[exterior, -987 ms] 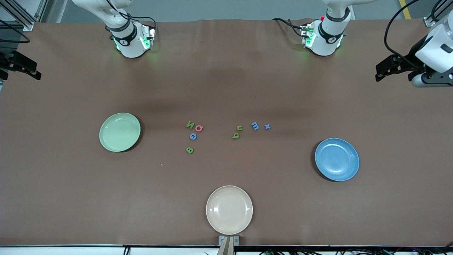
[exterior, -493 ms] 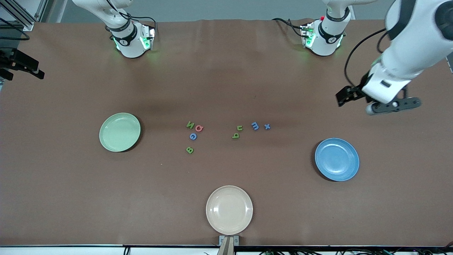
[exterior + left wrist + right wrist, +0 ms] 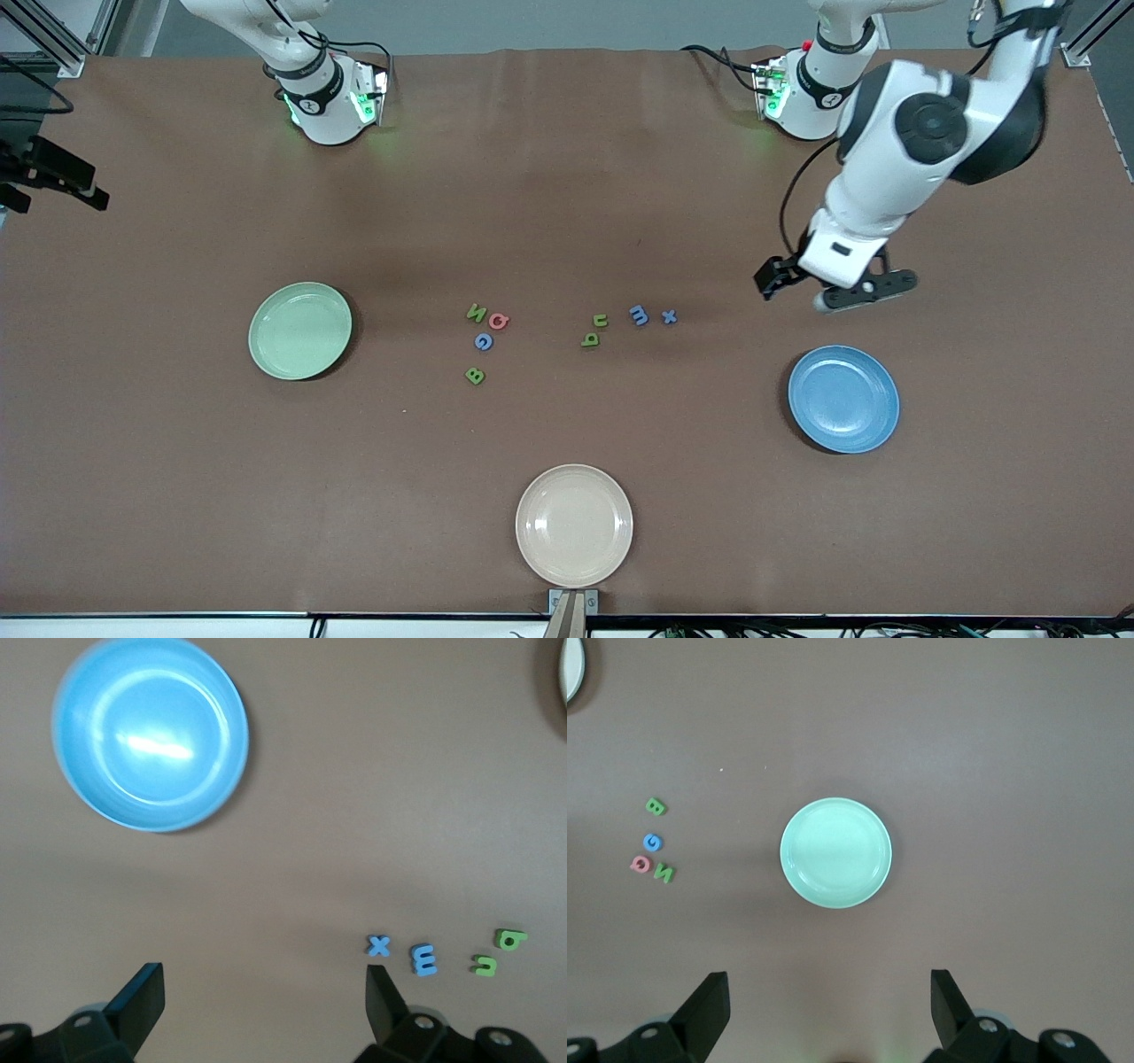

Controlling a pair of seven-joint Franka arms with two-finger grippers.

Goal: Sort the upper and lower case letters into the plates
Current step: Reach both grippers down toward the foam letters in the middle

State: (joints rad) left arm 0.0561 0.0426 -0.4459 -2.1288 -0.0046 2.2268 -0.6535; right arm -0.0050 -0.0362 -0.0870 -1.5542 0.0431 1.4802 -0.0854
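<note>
**Brown worktop, letters unsorted, left pincer over bare surface**

Brown covering spans the whole worktop (image 3: 567,177). The left pincer (image 3: 793,285) hangs over bare worktop, its fingers (image 3: 142,997) spread wide apart and holding nothing. The sky blue plate (image 3: 843,399) lies close to this pincer, nearer to the front camera, and carries nothing. The lower-case letters lie beside this pincer toward the right arm's end of the worktop, closest first:

- blue "x" (image 3: 670,316)
- blue "m" (image 3: 639,315)
- green "u" (image 3: 600,321)
- green "b" (image 3: 590,339), touching or almost touching the "u", slightly nearer to the front camera

The upper-case group lies farther along toward the right arm's end, well apart from the left pincer:

- green "N" (image 3: 477,312)
- red "Q" (image 3: 499,321), just beside the "N"
- blue "G" (image 3: 483,341), just below those two in the front view
- green "B" (image 3: 475,376), set apart from the "G", nearer to the front camera

The right pincer (image 3: 828,997) is at the left edge of the front view; the right wrist view shows its fingers (image 3: 709,1001) spread wide and holding nothing, high above the worktop. The pale mint green plate (image 3: 300,330) shows in the middle of that view and carries nothing.

The cream-beige plate (image 3: 574,525) lies at the worktop edge nearest the front camera, well apart from both pincers, and carries nothing. All eight letters rest on the worktop, none in a plate. No brand or label text can be read on the arms.
</note>
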